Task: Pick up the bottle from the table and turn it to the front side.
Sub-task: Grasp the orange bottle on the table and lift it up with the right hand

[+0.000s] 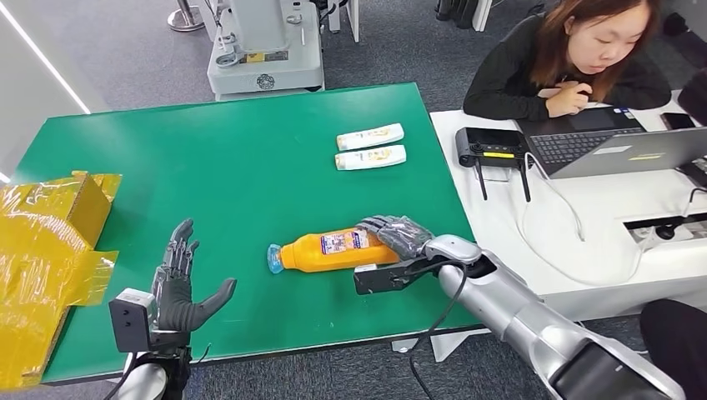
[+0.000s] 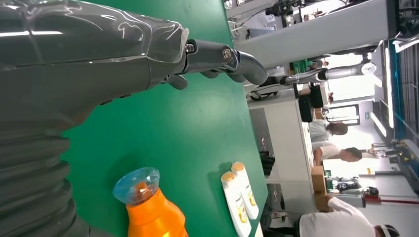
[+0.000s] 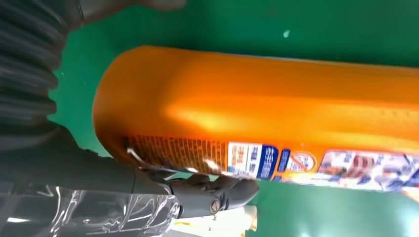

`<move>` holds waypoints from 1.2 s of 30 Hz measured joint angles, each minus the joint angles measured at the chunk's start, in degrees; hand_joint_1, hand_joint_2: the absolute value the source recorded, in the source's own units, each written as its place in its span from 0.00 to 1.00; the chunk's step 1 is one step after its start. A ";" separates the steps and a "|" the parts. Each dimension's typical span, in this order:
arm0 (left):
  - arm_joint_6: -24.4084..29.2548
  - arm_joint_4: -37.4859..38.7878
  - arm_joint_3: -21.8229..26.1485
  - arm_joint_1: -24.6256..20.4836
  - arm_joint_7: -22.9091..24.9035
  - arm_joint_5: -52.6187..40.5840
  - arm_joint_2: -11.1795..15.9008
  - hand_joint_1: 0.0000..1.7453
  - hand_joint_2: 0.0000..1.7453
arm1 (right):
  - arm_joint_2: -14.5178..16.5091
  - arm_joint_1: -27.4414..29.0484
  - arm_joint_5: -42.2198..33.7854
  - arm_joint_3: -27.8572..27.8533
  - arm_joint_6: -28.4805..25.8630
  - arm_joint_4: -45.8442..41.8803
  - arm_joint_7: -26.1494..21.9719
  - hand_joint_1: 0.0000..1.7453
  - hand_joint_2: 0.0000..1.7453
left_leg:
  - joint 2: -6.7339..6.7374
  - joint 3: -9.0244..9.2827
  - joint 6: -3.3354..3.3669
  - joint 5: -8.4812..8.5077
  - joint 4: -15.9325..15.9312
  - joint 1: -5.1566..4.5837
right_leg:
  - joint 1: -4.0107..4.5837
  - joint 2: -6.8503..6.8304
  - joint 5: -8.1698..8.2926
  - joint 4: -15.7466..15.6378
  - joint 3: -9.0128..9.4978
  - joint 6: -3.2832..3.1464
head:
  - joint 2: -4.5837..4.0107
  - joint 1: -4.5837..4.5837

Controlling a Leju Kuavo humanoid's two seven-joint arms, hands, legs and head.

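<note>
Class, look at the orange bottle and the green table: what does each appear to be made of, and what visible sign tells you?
Orange bottle: probably glossy plastic; bright highlights run along its smooth body, and its cap looks clear bluish. Green table: likely a matte mat or coated board; its colour is even, with only soft glare.

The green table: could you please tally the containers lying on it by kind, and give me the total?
Large orange plastic bottle with a clear blue cap, lying on its side at the right hand: 1
Small white tubes with orange caps, lying side by side: 2
Total on the green table: 3
</note>
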 joint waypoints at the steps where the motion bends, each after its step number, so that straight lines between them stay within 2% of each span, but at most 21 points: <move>1: 0.04 0.15 -0.06 -0.06 0.01 -0.05 0.11 0.00 1.00 | 0.02 -0.51 0.10 0.70 0.16 0.47 0.01 0.69 1.00 | 0.00 0.00 0.00 0.00 0.00 0.00 | 0.00 0.00 0.00 0.00 0.00 0.00 | 0.00 0.00; 3: 0.17 0.45 -0.21 -0.15 0.03 -0.30 0.33 0.00 1.00 | 0.04 -1.49 0.28 2.06 0.37 1.23 0.03 0.81 1.00 | 0.00 0.01 0.00 0.00 0.00 0.00 | 0.00 0.00 0.00 0.00 0.00 0.00 | 0.00 -0.01; 7: 0.46 0.87 -0.36 -0.21 0.04 -1.15 0.73 0.00 1.00 | 0.04 -3.09 0.67 4.36 0.47 1.84 0.02 1.00 1.00 | 0.02 0.03 0.00 0.00 0.00 0.00 | 0.00 0.02 0.00 0.00 0.01 0.00 | 0.00 0.01; 16: 0.49 1.26 -0.37 -0.16 0.04 -1.70 1.45 0.00 1.00 | -0.46 -4.42 0.88 7.60 0.32 1.86 -0.03 1.00 1.00 | 0.06 0.08 0.00 0.00 0.01 0.00 | 0.00 0.08 0.00 0.00 0.03 0.00 | 0.00 0.01; 21: 0.74 1.45 -0.36 0.45 -0.28 -1.37 1.55 0.00 1.00 | -1.22 -3.26 -3.75 8.65 -4.30 0.94 -1.65 1.00 1.00 | 0.05 0.07 0.00 0.00 0.00 0.01 | 0.00 0.06 0.00 0.00 0.04 0.00 | 0.00 0.00; 29: 1.63 1.45 -0.36 2.36 -0.86 -0.49 1.72 0.00 1.00 | -1.58 7.30 -20.36 4.47 -11.75 -6.97 -9.35 1.00 1.00 | -0.10 -0.08 0.02 -0.05 0.00 0.01 | 0.01 -0.08 -0.05 0.00 -0.03 0.04 | 0.00 0.00; 32: 1.51 1.45 -0.36 2.40 -0.83 0.34 1.73 0.00 1.00 | -1.34 10.94 -22.10 2.36 -14.75 -10.80 -10.59 1.00 1.00 | -0.11 -0.10 0.01 -0.06 -0.01 0.01 | 0.02 -0.08 -0.06 0.00 -0.04 0.03 | 0.00 0.00; 36: 0.89 1.28 -0.36 2.64 -0.79 2.04 1.77 0.00 1.00 | -1.01 15.17 -20.82 0.88 -18.37 -15.00 -10.68 1.00 1.00 | -0.11 -0.10 0.02 -0.06 -0.02 0.01 | 0.02 -0.09 -0.06 0.00 -0.05 0.03 | 0.00 -0.01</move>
